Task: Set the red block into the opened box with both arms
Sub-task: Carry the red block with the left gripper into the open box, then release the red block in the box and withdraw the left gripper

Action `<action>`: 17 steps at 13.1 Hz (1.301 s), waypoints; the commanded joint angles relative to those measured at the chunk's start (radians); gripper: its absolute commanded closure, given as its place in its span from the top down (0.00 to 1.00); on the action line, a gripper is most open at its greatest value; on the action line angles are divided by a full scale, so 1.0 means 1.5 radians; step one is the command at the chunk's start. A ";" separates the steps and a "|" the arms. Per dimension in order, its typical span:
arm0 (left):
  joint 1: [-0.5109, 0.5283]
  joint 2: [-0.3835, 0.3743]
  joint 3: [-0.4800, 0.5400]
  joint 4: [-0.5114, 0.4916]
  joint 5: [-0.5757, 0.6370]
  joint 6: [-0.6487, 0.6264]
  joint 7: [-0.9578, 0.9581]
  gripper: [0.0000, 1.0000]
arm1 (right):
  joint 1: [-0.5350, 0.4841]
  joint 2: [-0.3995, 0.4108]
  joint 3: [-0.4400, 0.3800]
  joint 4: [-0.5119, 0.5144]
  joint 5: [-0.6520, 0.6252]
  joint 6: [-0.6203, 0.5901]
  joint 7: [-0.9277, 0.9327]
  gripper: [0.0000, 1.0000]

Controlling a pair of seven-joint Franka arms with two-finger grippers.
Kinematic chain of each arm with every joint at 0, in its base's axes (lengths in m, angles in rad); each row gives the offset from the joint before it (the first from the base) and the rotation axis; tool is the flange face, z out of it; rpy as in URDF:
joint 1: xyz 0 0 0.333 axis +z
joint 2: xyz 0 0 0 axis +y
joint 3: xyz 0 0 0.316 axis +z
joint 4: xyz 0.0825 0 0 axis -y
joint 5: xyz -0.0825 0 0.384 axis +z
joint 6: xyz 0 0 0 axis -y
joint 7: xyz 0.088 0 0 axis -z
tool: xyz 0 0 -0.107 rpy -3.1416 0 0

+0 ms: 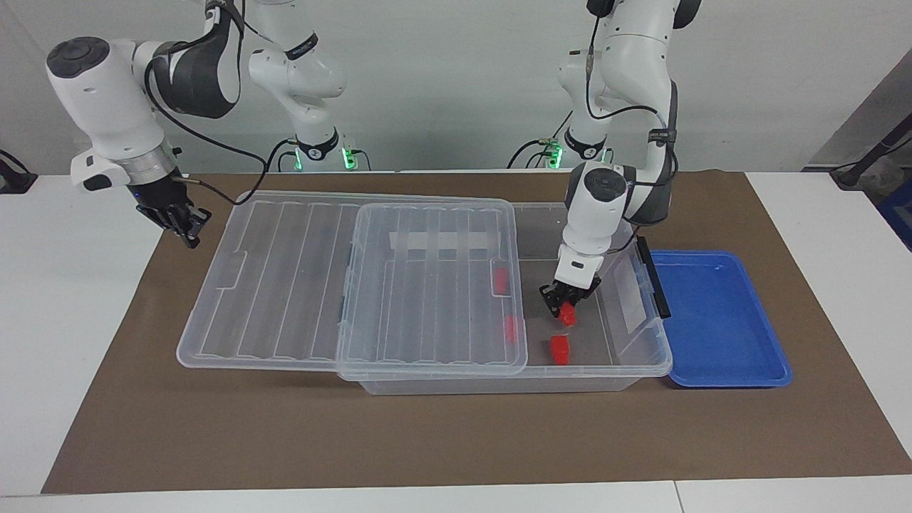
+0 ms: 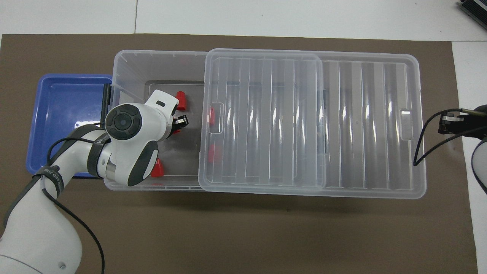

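My left gripper (image 1: 566, 308) is shut on a red block (image 1: 568, 315) and hangs low inside the uncovered end of the clear box (image 1: 659, 356), close above its floor. From overhead the left gripper (image 2: 178, 125) is mostly hidden under its own wrist, and only a sliver of the held red block (image 2: 175, 132) shows. Another red block (image 1: 560, 349) lies on the box floor farther from the robots. Two more (image 1: 501, 280) (image 1: 510, 328) show through the ribbed lid (image 1: 285, 285). My right gripper (image 1: 187, 225) is shut and empty, over the mat just off the lid's end.
An empty blue tray (image 1: 719, 320) lies beside the box at the left arm's end. The box's black latch (image 1: 652, 278) stands up at that end wall. The lid (image 2: 266, 114) covers most of the box and overhangs toward the right arm's end. A brown mat (image 1: 456, 434) covers the table.
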 commanded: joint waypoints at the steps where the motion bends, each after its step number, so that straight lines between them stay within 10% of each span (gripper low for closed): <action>1: -0.012 -0.001 0.010 -0.028 0.026 0.044 -0.021 0.00 | -0.010 -0.001 0.003 -0.025 0.014 0.037 -0.017 0.00; 3: -0.012 0.000 0.012 -0.028 0.027 0.044 -0.020 0.05 | -0.011 0.006 0.003 -0.033 0.014 0.055 -0.017 0.00; 4: -0.012 -0.001 0.012 -0.027 0.036 0.043 -0.020 0.68 | -0.011 0.008 0.003 -0.035 0.014 0.062 -0.017 0.00; 5: -0.012 -0.001 0.014 -0.023 0.044 0.035 -0.021 1.00 | -0.011 0.009 0.003 -0.041 0.014 0.063 -0.017 0.00; 9: -0.007 -0.047 0.013 0.030 0.043 -0.093 -0.023 1.00 | -0.010 0.014 0.003 -0.054 0.014 0.082 -0.016 0.00; 14: 0.016 -0.114 0.017 0.281 -0.011 -0.508 0.010 1.00 | -0.001 0.014 0.004 -0.070 0.014 0.095 -0.016 0.00; 17: 0.108 -0.186 0.018 0.298 -0.013 -0.606 0.222 1.00 | 0.021 0.014 0.006 -0.070 0.014 0.097 -0.021 0.00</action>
